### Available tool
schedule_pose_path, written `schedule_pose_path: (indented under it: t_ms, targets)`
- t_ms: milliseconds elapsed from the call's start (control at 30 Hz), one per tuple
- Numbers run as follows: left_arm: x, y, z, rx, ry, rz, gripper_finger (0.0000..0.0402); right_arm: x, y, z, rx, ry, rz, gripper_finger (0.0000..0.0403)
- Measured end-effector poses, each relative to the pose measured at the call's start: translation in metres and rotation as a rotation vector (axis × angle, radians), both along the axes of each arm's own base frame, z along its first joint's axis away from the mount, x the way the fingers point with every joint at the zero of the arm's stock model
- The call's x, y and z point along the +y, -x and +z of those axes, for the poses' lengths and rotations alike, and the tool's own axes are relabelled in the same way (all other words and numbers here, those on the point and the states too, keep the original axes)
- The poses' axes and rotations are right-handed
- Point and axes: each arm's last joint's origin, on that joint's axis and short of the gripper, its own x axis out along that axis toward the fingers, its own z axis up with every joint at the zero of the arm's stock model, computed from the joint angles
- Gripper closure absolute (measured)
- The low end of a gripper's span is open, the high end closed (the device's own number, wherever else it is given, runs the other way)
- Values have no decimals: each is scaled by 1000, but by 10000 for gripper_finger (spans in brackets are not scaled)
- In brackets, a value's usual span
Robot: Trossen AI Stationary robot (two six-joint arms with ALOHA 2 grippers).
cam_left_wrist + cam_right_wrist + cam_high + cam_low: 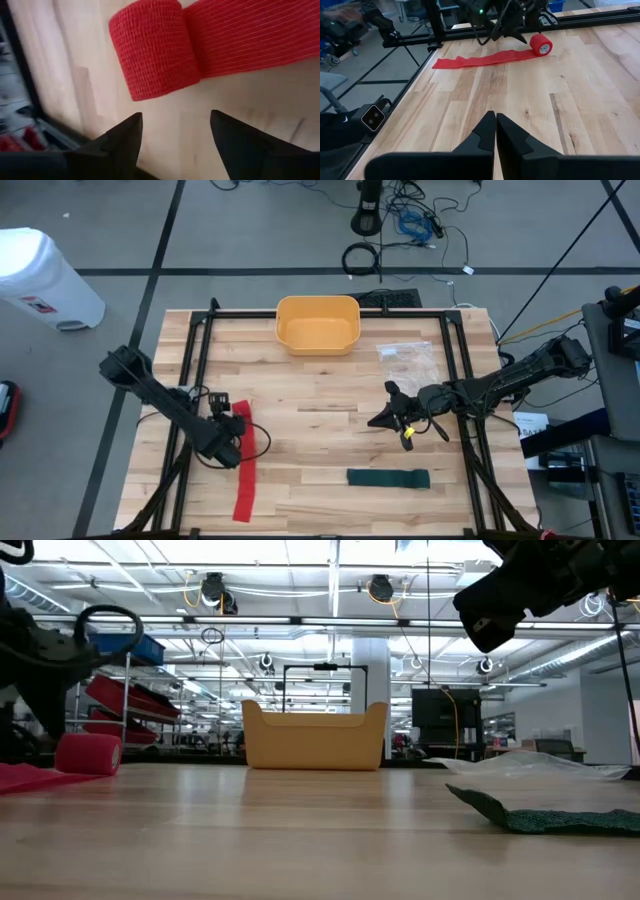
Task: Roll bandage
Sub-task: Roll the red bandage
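A red bandage lies on the table's left side. Its rolled end (pixel 240 412) rests on its side at the far end, and the flat strip (pixel 246 480) runs toward the near edge. My left gripper (pixel 176 117) is open just short of the roll (pixel 155 47), touching nothing. A dark green bandage (pixel 388 478) lies flat near the front right. My right gripper (pixel 495 125) is shut and empty, held above the table's middle right (pixel 374 421) and pointing toward the red roll (pixel 541 44).
A yellow bin (pixel 318 323) stands at the far middle of the table. A clear plastic bag (pixel 408 358) lies to its right. Black frame rails (pixel 200 350) run along the table's left and right sides. Bare wood lies between the two bandages.
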Motion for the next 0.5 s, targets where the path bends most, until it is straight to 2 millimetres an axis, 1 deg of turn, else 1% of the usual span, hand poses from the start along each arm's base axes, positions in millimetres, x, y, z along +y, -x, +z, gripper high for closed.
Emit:
schedule_pose_path:
  t_ms: [200, 300, 500]
  targets:
    - [-3, -8, 1, 29, -137, -13, 208, 0, 0, 0, -1, 8, 2, 403]
    - [-4, -10, -1, 27, -167, -22, 227, 0, 0, 0, -1, 9, 3, 403]
    - [-5, -13, -4, -1, -174, -40, 235, 0, 0, 0, -2, 11, 4, 403]
